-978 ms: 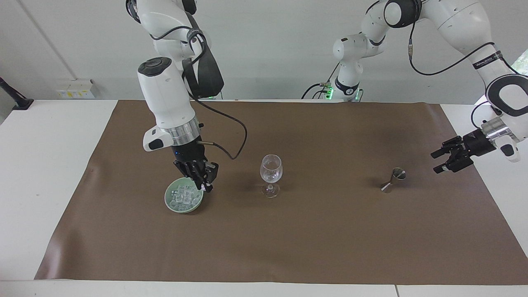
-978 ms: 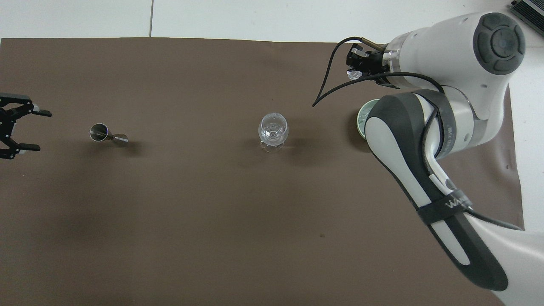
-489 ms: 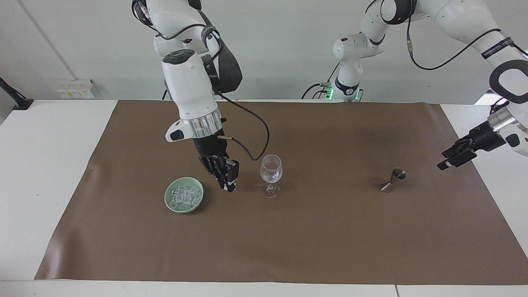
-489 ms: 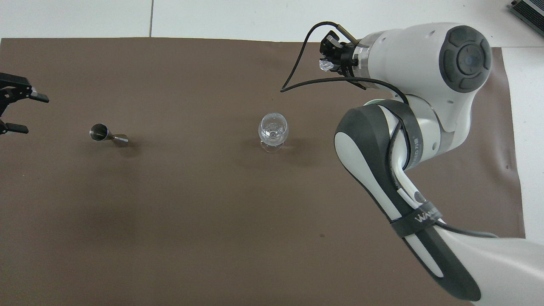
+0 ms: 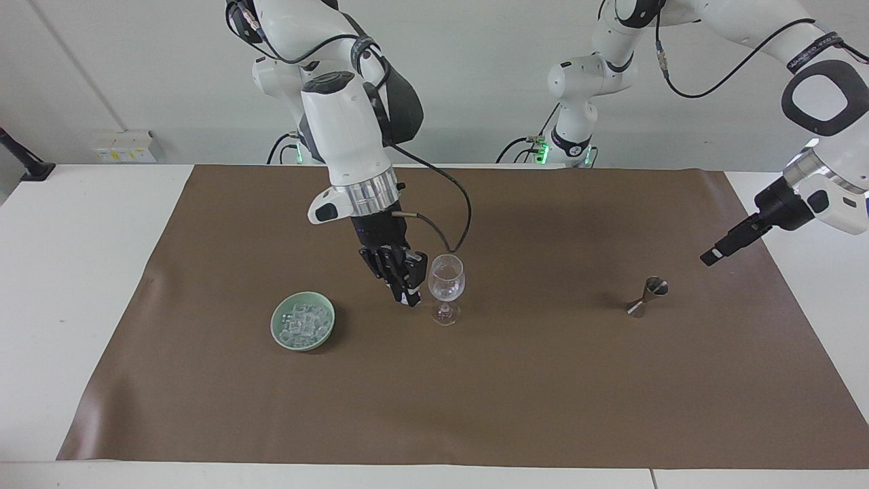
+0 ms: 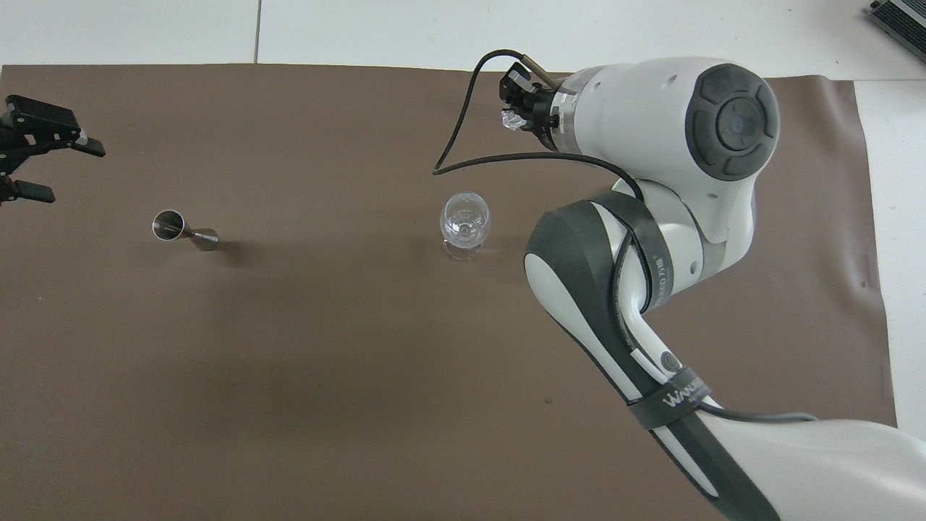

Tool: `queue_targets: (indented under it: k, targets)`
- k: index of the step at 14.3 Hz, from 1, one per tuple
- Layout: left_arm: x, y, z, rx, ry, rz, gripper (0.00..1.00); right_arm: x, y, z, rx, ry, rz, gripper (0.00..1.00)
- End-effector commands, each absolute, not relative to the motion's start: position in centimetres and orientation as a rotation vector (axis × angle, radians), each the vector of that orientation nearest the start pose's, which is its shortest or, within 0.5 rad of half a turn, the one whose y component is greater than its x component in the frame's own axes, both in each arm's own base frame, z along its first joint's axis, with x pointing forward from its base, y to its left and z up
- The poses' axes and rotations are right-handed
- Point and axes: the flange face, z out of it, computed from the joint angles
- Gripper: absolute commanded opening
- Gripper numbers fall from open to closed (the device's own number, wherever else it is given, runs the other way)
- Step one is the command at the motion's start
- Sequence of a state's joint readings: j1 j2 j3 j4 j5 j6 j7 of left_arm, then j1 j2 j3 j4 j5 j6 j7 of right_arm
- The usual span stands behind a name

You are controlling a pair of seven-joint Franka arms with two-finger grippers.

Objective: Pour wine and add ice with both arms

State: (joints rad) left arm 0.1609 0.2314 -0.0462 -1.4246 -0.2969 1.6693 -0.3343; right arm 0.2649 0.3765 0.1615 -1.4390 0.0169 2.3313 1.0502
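Note:
My right gripper (image 5: pixel 407 296) is shut on one clear ice cube (image 6: pixel 515 119) and hangs in the air close beside the bowl of the clear stemmed glass (image 5: pixel 446 282), on the side of the green bowl. The glass also shows in the overhead view (image 6: pixel 465 221). The heap of ice (image 5: pixel 302 320) lies in the pale green bowl (image 5: pixel 326 332), toward the right arm's end of the table; the arm hides both in the overhead view. My left gripper (image 5: pixel 710 257) is open and empty in the air over the mat's edge near the steel jigger (image 5: pixel 648 295); it also shows overhead (image 6: pixel 74 174).
A brown mat (image 5: pixel 516 401) covers most of the white table. The steel jigger (image 6: pixel 181 230) stands toward the left arm's end, level with the glass. The right arm's cable loops above the glass.
My right gripper lifted an ice cube out of the green bowl and carried it sideways up to the glass. My left gripper rose and turned a little, staying near the jigger.

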Motion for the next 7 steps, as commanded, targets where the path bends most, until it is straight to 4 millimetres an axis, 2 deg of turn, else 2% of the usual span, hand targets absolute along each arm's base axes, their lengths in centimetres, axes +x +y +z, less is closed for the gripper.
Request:
queue_targets:
  k: [1,3,5,7]
  targets:
    - [61.5,2.8,60.0,-3.306,-0.69,-0.024,1.0,65.0,30.3,54.0,-2.552,0.84,-0.447,0.01]
    - [60.4,0.4,62.2,-3.272,-0.576,-0.075,1.0,64.1,32.0,54.2,-2.549,0.815,-0.431,0.0]
    - [59.5,-1.4,62.8,-3.25,-0.4,-0.056,1.0,63.6,32.5,54.3,-2.554,0.807,-0.419,0.0]
    - [58.2,-2.1,64.3,-3.259,-0.21,-0.089,1.0,63.2,32.4,53.9,-2.587,0.815,-0.386,0.0]
